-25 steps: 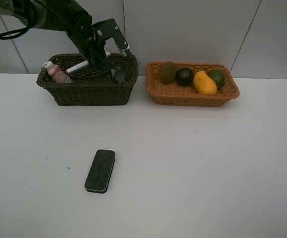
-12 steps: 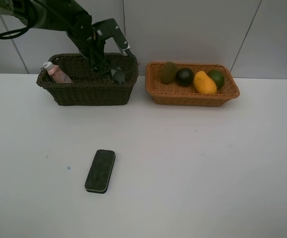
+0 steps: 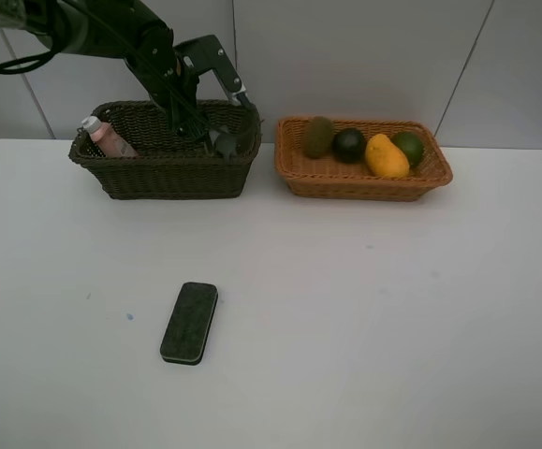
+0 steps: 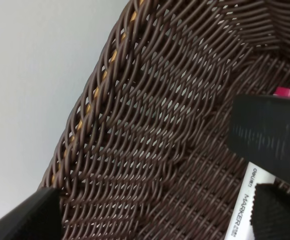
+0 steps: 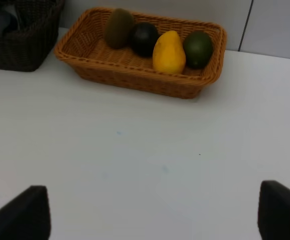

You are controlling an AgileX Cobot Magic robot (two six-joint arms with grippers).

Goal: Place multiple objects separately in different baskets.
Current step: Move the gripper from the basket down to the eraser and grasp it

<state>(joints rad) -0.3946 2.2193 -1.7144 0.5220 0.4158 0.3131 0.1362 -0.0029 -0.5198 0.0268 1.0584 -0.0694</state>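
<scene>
My left gripper [image 3: 196, 126] reaches down into the deep dark basket [image 3: 163, 178] and is open. In the left wrist view the white marker [image 4: 247, 207] lies on the basket floor [image 4: 150, 130], free of the fingers [image 4: 24, 217], partly under a dark grey block. The pink bottle [image 3: 107, 138] and the dark grey bottle [image 3: 224, 142] lie in the same basket. The black eraser [image 3: 189, 323] lies on the table. The orange-tan basket [image 3: 364, 184] holds the kiwi [image 3: 318, 137], mangosteen [image 3: 349, 144], mango [image 3: 386, 155] and lime [image 3: 408, 147]. My right gripper [image 5: 155, 220] is open and empty above the table.
The right wrist view shows the orange basket [image 5: 134, 80] with the fruit and a corner of the dark basket [image 5: 19, 45]. The baskets stand side by side at the back of the white table [image 3: 345, 309], against a grey wall.
The marker, held up above the dark basket's rim a second ago, has gone down inside it and been let go. The left arm has barely moved since half a second ago.
</scene>
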